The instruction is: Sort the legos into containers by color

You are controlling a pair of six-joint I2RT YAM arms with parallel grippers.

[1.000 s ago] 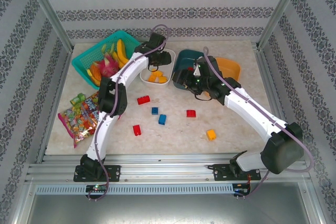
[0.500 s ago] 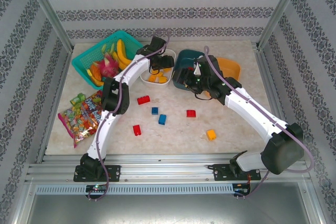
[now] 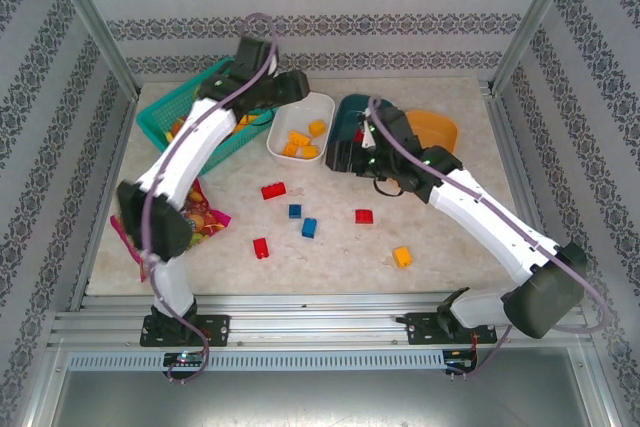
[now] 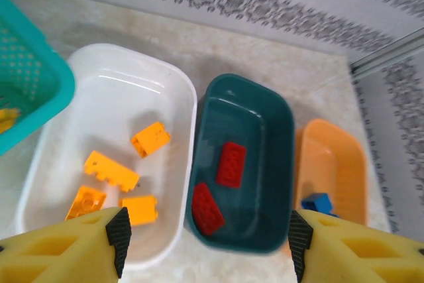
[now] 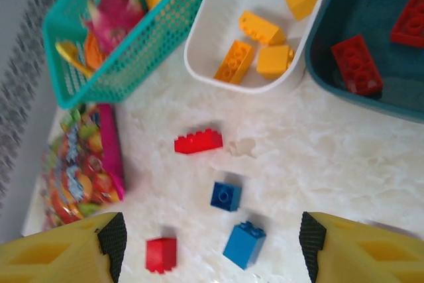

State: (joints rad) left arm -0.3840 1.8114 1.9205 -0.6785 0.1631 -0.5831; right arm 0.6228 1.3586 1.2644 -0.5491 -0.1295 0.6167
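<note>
Legos (image 3: pixel 309 227): six loose mid-table (image 3: pixel 330 267); others in the white tub (image 4: pixel 112 91), teal tub (image 4: pixel 265 117) and orange tub (image 4: pixel 331 164), toward 12 o'clock.
Left fingers (image 4: pixel 59 250): apart, empty, at the white tub's 11 o'clock.
Right fingers (image 5: pixel 53 250): apart, empty.

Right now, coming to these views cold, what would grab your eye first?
The row of three tubs at the far side: a white tub holding four orange bricks, a teal tub with two red bricks, an orange tub with a blue brick. Next, six loose bricks scattered on the table in front, and the turquoise basket of toy fruit far left.
</note>
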